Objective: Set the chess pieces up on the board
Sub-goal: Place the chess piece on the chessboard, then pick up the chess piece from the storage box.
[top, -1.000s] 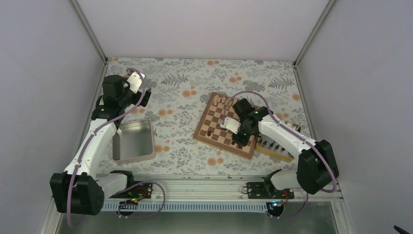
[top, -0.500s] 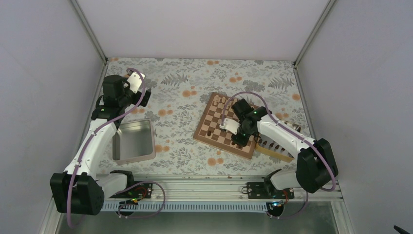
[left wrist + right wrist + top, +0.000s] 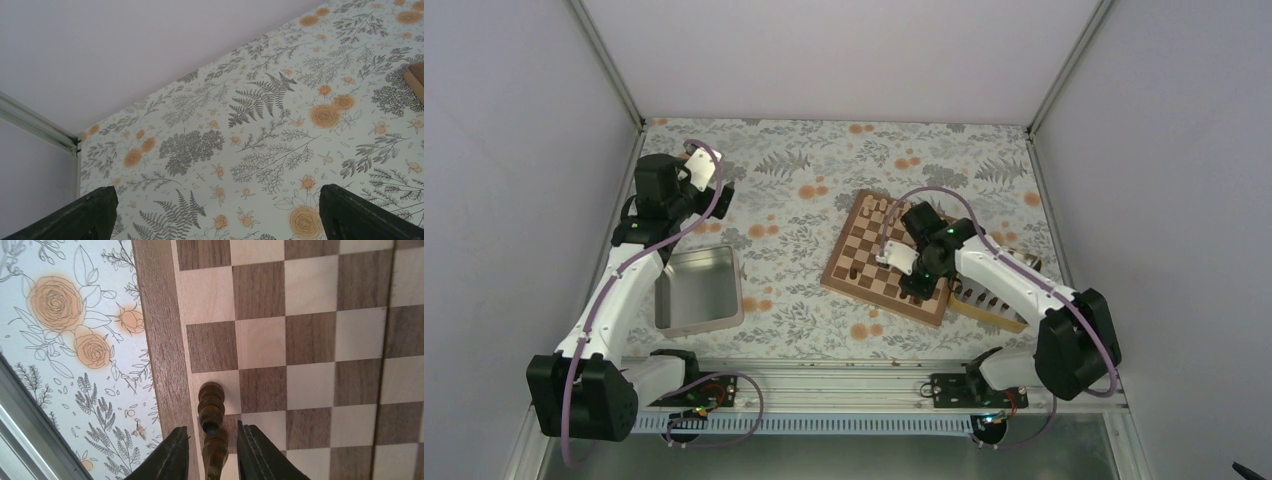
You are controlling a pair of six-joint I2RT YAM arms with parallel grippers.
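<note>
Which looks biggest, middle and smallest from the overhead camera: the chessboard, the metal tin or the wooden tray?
1. chessboard: clearly largest.
2. metal tin: noticeably smaller.
3. wooden tray: smallest as seen, though the right arm hides much of it, so its rank against the tin is unsure.

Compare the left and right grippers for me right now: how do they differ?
The left gripper's jaws stand wide apart with nothing between them. The right gripper's jaws are narrowed around a dark chess piece, but not gripping it. The left gripper hangs over the bare floral tablecloth, while the right gripper hangs over the edge squares of the board. Both have dark fingers.
</note>
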